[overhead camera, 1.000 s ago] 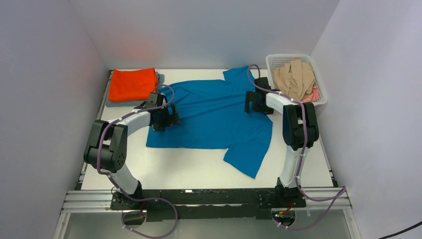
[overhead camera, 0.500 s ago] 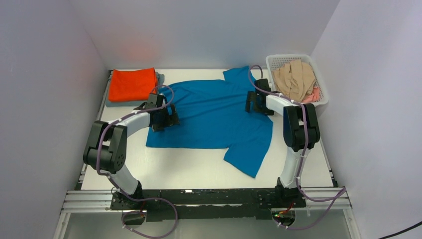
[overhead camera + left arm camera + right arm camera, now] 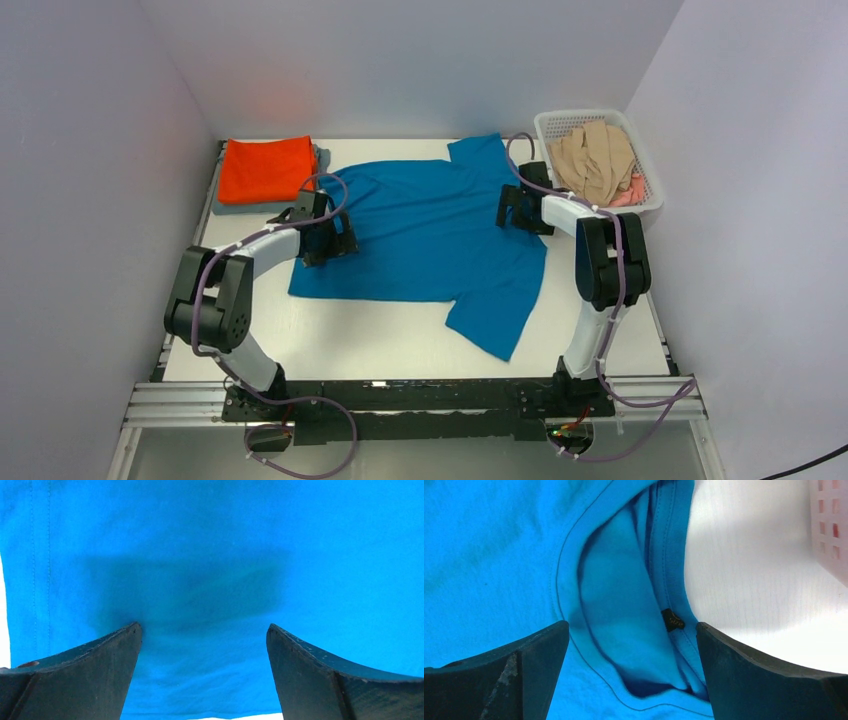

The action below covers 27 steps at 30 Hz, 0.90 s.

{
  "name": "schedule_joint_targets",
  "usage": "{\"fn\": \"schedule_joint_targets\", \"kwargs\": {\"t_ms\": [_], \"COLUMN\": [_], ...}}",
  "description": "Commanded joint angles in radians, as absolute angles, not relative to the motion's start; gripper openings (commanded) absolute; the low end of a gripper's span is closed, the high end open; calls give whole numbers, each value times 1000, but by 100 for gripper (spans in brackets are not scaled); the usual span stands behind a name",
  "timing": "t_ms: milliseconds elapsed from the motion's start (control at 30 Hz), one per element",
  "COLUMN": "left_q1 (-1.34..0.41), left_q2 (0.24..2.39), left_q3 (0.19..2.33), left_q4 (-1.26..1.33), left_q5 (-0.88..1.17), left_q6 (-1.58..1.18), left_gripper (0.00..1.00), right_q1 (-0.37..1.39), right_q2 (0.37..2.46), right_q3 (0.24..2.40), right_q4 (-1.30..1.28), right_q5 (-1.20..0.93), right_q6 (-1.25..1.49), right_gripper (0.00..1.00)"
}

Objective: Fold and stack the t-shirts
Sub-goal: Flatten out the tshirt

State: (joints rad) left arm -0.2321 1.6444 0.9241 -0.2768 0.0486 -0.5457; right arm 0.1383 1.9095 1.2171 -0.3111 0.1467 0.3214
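The teal-blue t-shirt point(image 3: 430, 230) lies spread flat across the table's middle, one sleeve toward the near edge. My left gripper point(image 3: 335, 240) is open over its left hem; in the left wrist view point(image 3: 202, 627) both fingers rest on flat teal cloth point(image 3: 225, 540). My right gripper point(image 3: 517, 208) is open at the shirt's right side; in the right wrist view point(image 3: 631, 625) its fingers straddle the collar point(image 3: 664, 555) with its black label point(image 3: 672, 619). The folded orange t-shirt point(image 3: 265, 168) lies on a grey one point(image 3: 240, 208) at the back left.
A white lattice basket point(image 3: 590, 114) at the back right holds a beige shirt point(image 3: 590, 160) and a pink one point(image 3: 625, 192); its wall shows in the right wrist view point(image 3: 829, 525). White walls enclose the table on three sides.
The teal shirt has shifted slightly to the left, and both grippers moved a little. Both stay open.
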Motion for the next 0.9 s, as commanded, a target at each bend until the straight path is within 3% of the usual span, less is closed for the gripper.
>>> {"fn": "schedule_joint_targets", "kwargs": {"t_ms": [0, 200, 400, 867], "left_q1": [-209, -163, -163, -163], "left_q2": [1624, 1614, 1591, 1593], "left_q3": [889, 868, 861, 865], "left_q4": [-390, -387, -343, -336], "left_q5": [-49, -41, 26, 30], "left_q6": [-548, -539, -530, -532], "left_gripper": [99, 99, 99, 99], "right_q1": [111, 112, 133, 138], "right_q2": [1809, 1722, 1728, 1932], "right_q3": [1278, 1207, 1187, 1205], "right_q4": [-350, -353, -301, -264], "right_q5": [142, 149, -57, -89], "right_q6": [309, 321, 296, 336], "right_gripper": [100, 100, 100, 100]}}
